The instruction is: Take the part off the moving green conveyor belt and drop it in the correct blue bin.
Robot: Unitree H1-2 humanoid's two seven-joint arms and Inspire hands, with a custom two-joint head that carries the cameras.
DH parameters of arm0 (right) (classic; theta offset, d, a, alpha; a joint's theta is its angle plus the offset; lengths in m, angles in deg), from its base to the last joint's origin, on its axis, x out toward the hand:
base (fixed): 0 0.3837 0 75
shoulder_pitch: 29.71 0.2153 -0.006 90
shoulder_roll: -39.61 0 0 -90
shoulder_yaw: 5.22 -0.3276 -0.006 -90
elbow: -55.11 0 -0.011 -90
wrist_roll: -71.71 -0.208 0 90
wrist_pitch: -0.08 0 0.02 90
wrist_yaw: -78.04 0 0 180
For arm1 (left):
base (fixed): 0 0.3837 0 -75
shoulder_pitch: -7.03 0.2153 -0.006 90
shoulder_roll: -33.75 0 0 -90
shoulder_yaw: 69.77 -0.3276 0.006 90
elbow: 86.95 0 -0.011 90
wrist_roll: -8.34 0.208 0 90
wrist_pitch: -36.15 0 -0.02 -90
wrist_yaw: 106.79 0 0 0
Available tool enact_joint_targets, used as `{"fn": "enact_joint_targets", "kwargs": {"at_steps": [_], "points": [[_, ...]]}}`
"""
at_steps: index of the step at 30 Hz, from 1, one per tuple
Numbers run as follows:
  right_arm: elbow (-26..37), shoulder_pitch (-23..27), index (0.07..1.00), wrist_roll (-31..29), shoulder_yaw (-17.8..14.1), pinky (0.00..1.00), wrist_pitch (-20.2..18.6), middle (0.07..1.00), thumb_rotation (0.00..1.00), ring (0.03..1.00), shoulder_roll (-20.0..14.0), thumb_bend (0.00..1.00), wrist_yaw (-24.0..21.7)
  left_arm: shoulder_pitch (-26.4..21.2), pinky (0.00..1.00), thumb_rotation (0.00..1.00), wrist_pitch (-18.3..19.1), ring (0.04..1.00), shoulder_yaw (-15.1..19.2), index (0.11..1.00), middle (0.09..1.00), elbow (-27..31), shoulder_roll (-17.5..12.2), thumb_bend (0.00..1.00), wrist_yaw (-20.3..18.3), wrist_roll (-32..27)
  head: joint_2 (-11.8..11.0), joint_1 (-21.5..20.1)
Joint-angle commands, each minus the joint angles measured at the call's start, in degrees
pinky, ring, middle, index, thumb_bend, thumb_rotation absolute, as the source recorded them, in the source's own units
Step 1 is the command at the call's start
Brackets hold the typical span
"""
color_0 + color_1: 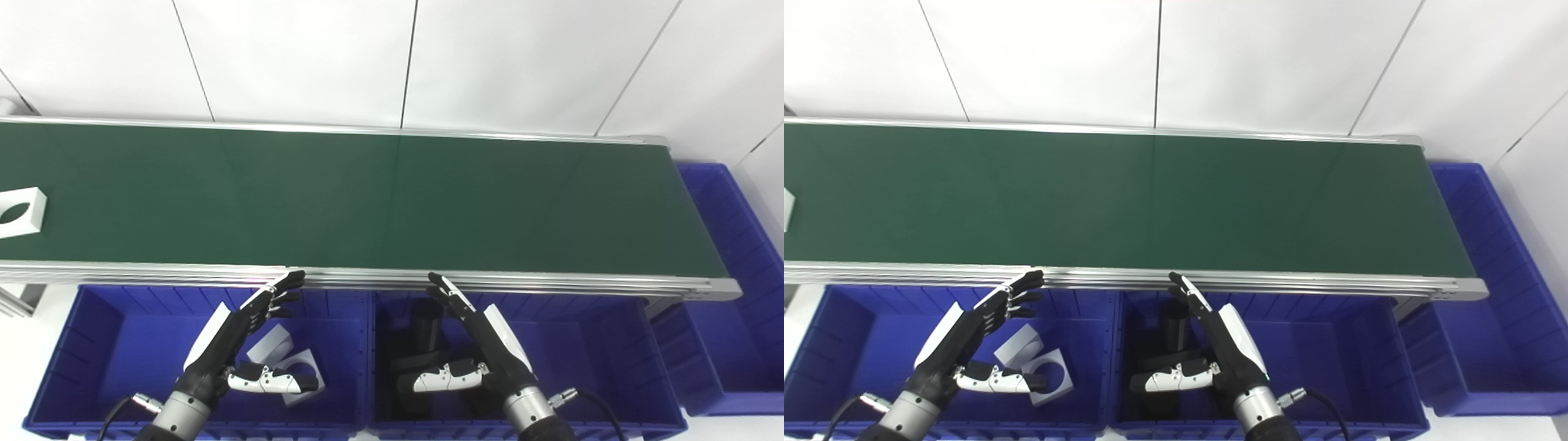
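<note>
My hands wait, spread and holding nothing, over two blue bins.
My left hand (236, 343) and right hand (484, 349) hover below the green conveyor belt (367, 202); a white part with a hole (18, 212) rides far left of my left hand.

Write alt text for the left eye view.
Both robot hands, left hand and right hand, hover open over blue bins below a green conveyor belt. A white part with a round hole rides at the belt's far left.
</note>
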Motion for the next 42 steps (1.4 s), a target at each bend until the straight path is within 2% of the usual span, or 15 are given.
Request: {"fn": "enact_joint_targets", "kwargs": {"at_steps": [1, 7, 10, 11, 12, 13, 14, 15, 16, 17, 18, 19, 22, 35, 42], "points": [[1.54, 0.13, 0.963, 0.09, 0.08, 0.92, 1.57, 0.914, 0.17, 0.939, 0.05, 0.9, 0.41, -0.72, 0.75, 0.26, -2.17, 0.837, 0.02, 0.898, 0.893, 0.97, -0.44, 0.92, 0.06, -0.48, 0.04, 0.0], [1.55, 0.26, 0.963, 0.06, 0.11, 0.92, 1.29, 0.913, 0.18, 0.94, -0.25, 0.89, 0.06, -0.59, 0.76, 0.26, -1.72, 0.842, 0.03, 0.895, 0.894, 1.23, -0.19, 0.93, 0.26, -0.31, 0.02, 0.15], [1.62, 0.03, 0.962, -0.26, -0.09, 0.93, 1.37, 0.915, 0.18, 0.944, -0.73, 0.89, -0.21, -0.36, 0.76, 0.26, -2.04, 0.844, -0.22, 0.896, 0.895, 0.99, 0.29, 0.93, 0.54, 0.01, -1.4, 5.4], [1.58, -0.2, 0.96, -0.47, -0.32, 0.92, 1.64, 0.915, 0.19, 0.944, -1.04, 0.89, -0.21, -0.28, 0.76, 0.26, -2.42, 0.848, -0.48, 0.896, 0.897, 0.69, 0.58, 0.93, 0.66, 0.21, -2.5, 9.24], [1.52, -0.45, 0.958, -0.71, -0.54, 0.92, 2.13, 0.912, 0.19, 0.94, -1.31, 0.9, -0.12, -0.22, 0.77, 0.27, -2.76, 0.852, -0.72, 0.898, 0.898, 0.42, 0.81, 0.94, 0.72, 0.31, -2.74, 10.05], [1.4, -0.7, 0.958, -1.1, -0.85, 0.92, 2.87, 0.912, 0.19, 0.939, -1.8, 0.9, -0.09, -0.16, 0.77, 0.27, -3.39, 0.852, -1.1, 0.898, 0.898, -0.06, 1.14, 0.94, 0.88, 0.53, -4.1, 13.84], [1.62, -0.9, 0.96, -1.46, -1.07, 0.91, 3.09, 0.913, 0.19, 0.935, -2.31, 0.9, -0.31, -0.09, 0.77, 0.27, -3.81, 0.85, -1.43, 0.896, 0.897, -0.4, 1.46, 0.94, 1.06, 0.77, -4.37, 14.55], [1.56, -1.1, 0.965, -2.05, -1.38, 0.91, 3.68, 0.917, 0.19, 0.935, -2.91, 0.89, -0.45, 0.02, 0.77, 0.26, -4.21, 0.847, -1.8, 0.889, 0.891, -0.85, 1.91, 0.94, 1.36, 1.16, -6.25, 18.19], [1.77, -1.32, 0.967, -2.53, -1.59, 0.91, 3.99, 0.917, 0.17, 0.934, -3.46, 0.88, -0.62, 0.14, 0.77, 0.26, -4.4, 0.847, -2.12, 0.885, 0.888, -1.12, 2.34, 0.94, 1.65, 1.69, -6.53, 18.68], [1.72, -1.51, 0.971, -3.04, -1.81, 0.91, 4.44, 0.92, 0.16, 0.934, -3.96, 0.88, -0.68, 0.24, 0.78, 0.25, -4.6, 0.845, -2.45, 0.88, 0.883, -1.48, 2.81, 0.94, 1.96, 2.24, -8.21, 20.94], [1.64, -1.63, 0.974, -3.38, -1.95, 0.91, 4.79, 0.923, 0.14, 0.936, -4.27, 0.87, -0.69, 0.29, 0.78, 0.24, -4.76, 0.843, -2.64, 0.877, 0.88, -1.73, 3.12, 0.94, 2.16, 2.61, -8.21, 20.94], [1.52, -1.8, 0.975, -4.13, -2.2, 0.92, 5.44, 0.924, 0.12, 0.938, -4.48, 0.87, -0.69, 0.34, 0.78, 0.23, -4.68, 0.841, -2.88, 0.875, 0.878, -1.98, 3.54, 0.94, 2.12, 2.63, -9.55, 22.19], [1.01, -2.05, 0.974, -5.4, -2.55, 0.92, 7.07, 0.921, 0.05, 0.934, -4.82, 0.87, -0.59, 0.31, 0.77, 0.21, -5.33, 0.829, -3.25, 0.868, 0.873, -2.91, 4.16, 0.95, 2.27, 2.82, -10.45, 22.58], [0.8, -2.55, 0.968, -4.45, -2.4, 0.9, 6.75, 0.917, 0.01, 0.922, -5.01, 0.89, -0.46, -0.01, 0.74, 0.19, -7.9, 0.821, -3.4, 0.84, 0.862, -5.76, 4.56, 0.99, 3.7, 3.37, -14.46, 21.86], [-0.29, -2.71, 0.966, -5.76, -2.77, 0.93, 5.93, 0.917, 0.0, 0.925, -4.29, 0.89, -0.53, -0.44, 0.73, 0.18, -10.15, 0.814, -3.39, 0.825, 0.848, -8.34, 4.75, 1.0, 4.25, 3.39, -18.55, 24.26]]}}
